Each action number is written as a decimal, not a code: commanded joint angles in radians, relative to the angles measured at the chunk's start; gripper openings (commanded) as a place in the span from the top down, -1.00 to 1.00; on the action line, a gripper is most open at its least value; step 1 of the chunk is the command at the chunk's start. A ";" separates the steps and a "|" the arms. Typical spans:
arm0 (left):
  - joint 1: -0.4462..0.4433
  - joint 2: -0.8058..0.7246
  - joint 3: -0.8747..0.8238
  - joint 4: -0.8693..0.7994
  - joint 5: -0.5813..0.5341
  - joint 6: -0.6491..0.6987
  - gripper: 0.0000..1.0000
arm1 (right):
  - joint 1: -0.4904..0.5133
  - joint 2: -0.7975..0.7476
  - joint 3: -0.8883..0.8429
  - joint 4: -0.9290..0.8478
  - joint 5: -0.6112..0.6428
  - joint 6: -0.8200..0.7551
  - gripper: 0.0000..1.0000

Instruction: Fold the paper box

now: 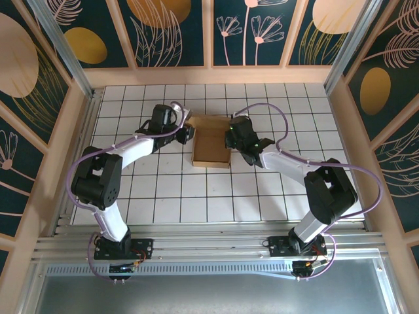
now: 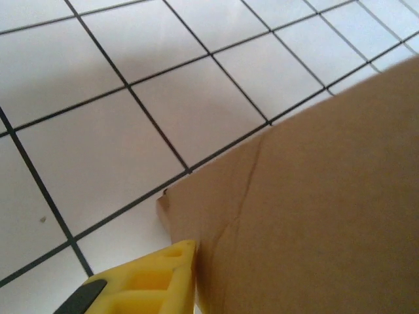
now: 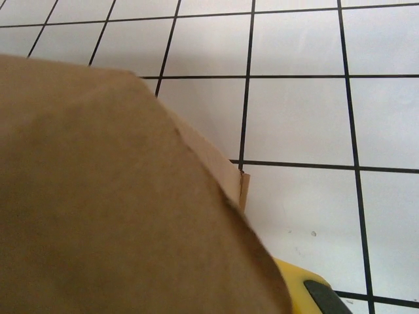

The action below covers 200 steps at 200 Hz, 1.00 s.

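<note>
Flanking paper box point(image 1: 211, 145) on gridded desk point(image 1: 275, 196): right hand point(image 1: 233, 139) pinching right wall; left hand point(image 1: 188, 133) at left flap, cardboard hiding its grip

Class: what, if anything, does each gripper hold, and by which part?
The right gripper is shut on the right wall of the paper box. The left gripper is at its far-left edge; whether it grips cannot be told.
</note>
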 commanded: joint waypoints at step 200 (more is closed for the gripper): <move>-0.064 0.006 -0.141 0.056 0.008 -0.227 0.02 | 0.054 -0.026 -0.076 0.071 0.069 0.026 0.66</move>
